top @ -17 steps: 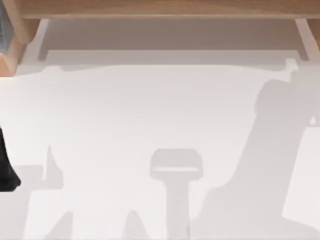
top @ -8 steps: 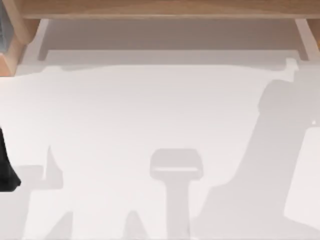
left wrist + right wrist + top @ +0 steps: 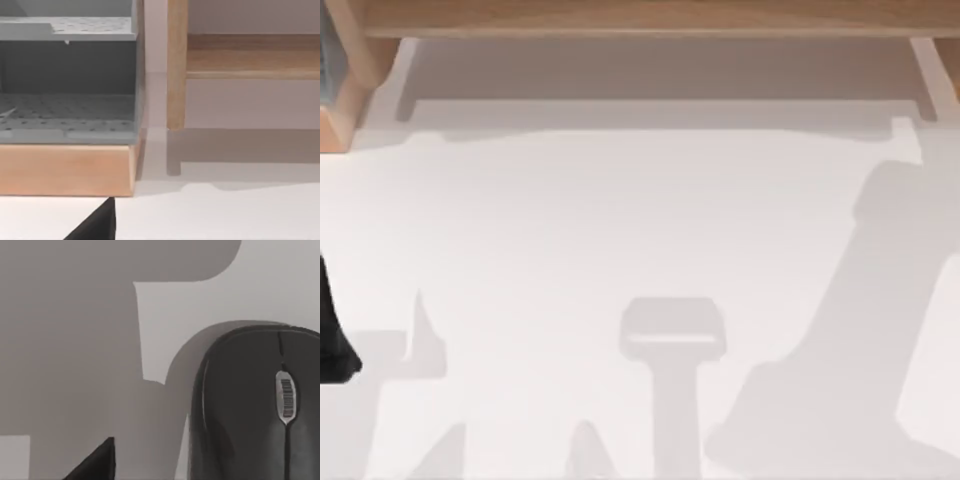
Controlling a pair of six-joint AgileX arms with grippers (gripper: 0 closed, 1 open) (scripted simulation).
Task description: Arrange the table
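- White tabletop, that's the table [image 3: 620, 220], taking up most of my top view with light wooden framing [image 3: 640, 18] running along the far edge.
- Lots of grey arm shadows spread over the table surface, the biggest one toward the right side.
- Left arm [image 3: 332, 340] is just a dark sliver at the left edge of the top view, looks parked. Can't tell whether its fingers are wide or narrow.
- Left wrist view looks at a grey shelf unit [image 3: 67, 75] with perforated trays, sitting on a wooden base [image 3: 65, 167], with a wooden post [image 3: 176, 65] beside it.
- Right wrist view is right above a glossy black computer mouse [image 3: 255, 405] with a scroll wheel [image 3: 286, 399], lying on the white surface in shadow.
- Can't tell the state of the right gripper either, just a dark tip [image 3: 95, 462] at the frame edge.
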